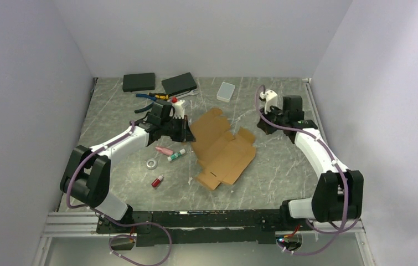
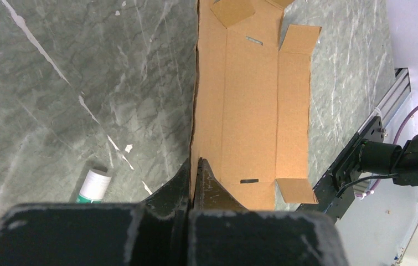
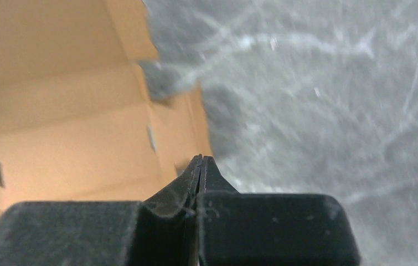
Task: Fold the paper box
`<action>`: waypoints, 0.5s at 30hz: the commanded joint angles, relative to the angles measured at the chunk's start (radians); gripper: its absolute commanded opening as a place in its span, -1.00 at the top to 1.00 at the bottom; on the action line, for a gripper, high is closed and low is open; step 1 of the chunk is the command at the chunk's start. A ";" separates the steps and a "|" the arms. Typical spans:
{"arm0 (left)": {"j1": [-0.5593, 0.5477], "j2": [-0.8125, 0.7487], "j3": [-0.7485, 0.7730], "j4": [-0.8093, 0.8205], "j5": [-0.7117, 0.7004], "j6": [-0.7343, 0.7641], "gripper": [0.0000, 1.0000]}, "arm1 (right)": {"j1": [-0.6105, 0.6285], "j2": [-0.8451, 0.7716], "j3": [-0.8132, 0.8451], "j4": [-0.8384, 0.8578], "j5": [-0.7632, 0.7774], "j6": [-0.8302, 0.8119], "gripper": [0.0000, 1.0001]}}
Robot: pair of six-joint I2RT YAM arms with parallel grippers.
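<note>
Grey marbled table [image 1: 284, 166], pale walls around. Paper box [image 1: 221, 148] lies unfolded mid-table, flaps spread. Left gripper [image 2: 195, 162] is clenched on the box's edge (the cardboard rim runs up from between its tips). Right gripper [image 3: 200, 159] is pinched together on nothing, tips just beside the box's other side; that view is blurred.

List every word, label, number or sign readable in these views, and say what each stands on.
No text can be read in any view.
paper box: plain brown, no print shows.
white and green tube: no lettering can be made out.
red bottle: too small to read.
black boxes: no lettering shows.
</note>
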 commanded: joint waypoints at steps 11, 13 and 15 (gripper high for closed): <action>0.002 -0.022 0.017 0.062 0.060 0.000 1.00 | -0.011 0.115 -0.083 -0.169 0.133 -0.132 1.00; 0.002 -0.023 0.016 0.062 0.064 -0.001 1.00 | 0.028 0.163 -0.069 -0.146 0.194 -0.113 1.00; 0.002 -0.028 0.013 0.065 0.065 -0.002 1.00 | 0.049 0.198 -0.061 -0.138 0.200 -0.101 1.00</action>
